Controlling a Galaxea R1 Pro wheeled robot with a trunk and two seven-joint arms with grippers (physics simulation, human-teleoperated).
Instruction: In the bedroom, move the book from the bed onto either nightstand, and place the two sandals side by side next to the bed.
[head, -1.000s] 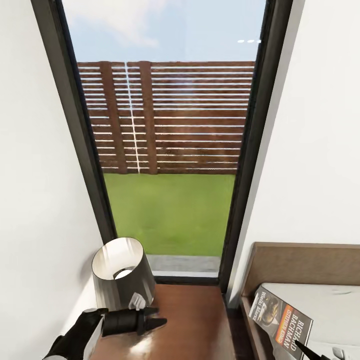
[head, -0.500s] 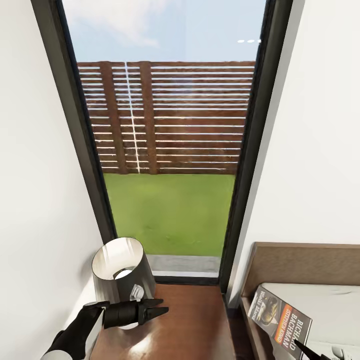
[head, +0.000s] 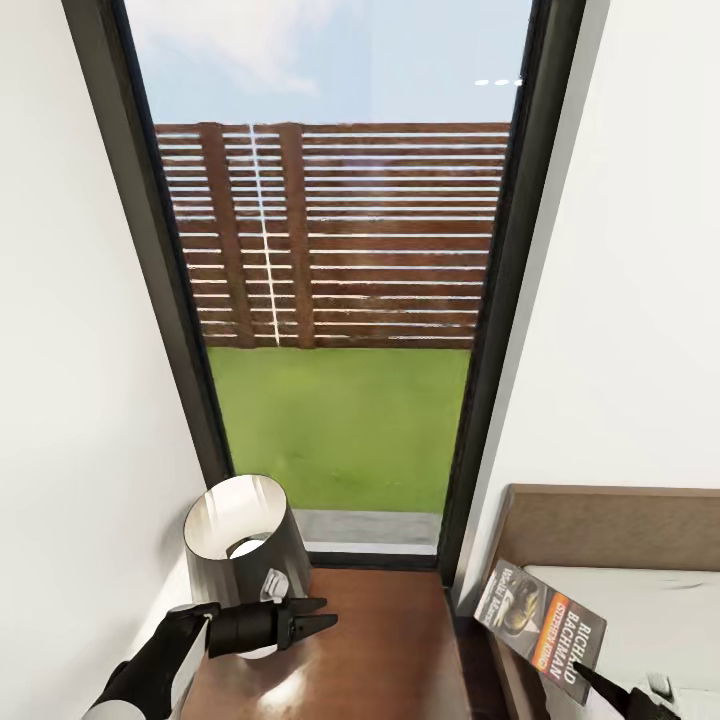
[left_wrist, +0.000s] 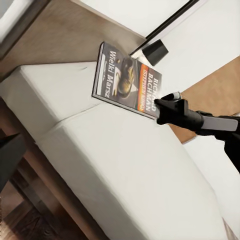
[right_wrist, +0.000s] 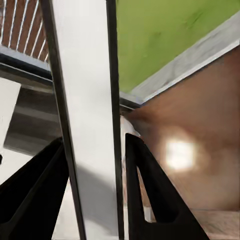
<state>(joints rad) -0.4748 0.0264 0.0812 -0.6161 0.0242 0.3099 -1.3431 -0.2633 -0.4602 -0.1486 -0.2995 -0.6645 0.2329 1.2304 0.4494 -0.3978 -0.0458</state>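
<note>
My right gripper (left_wrist: 159, 106) is clamped on the dark orange-banded paperback book (left_wrist: 127, 80), lifted clear of the pale mattress (left_wrist: 125, 170) for carrying; my left gripper (head: 322, 624), fingers apart, waits over the glossy brown nightstand (head: 380, 650).

Bright, even daylight came through the tall window (head: 340, 280), leaving the white walls (head: 640, 300) softly shaded. A glossy highlight glared on the nightstand (head: 380, 640) top near its front edge. The lampshade (head: 245, 545) interior glowed. Renders looked slightly soft, wrist views stretched at the edges.
</note>
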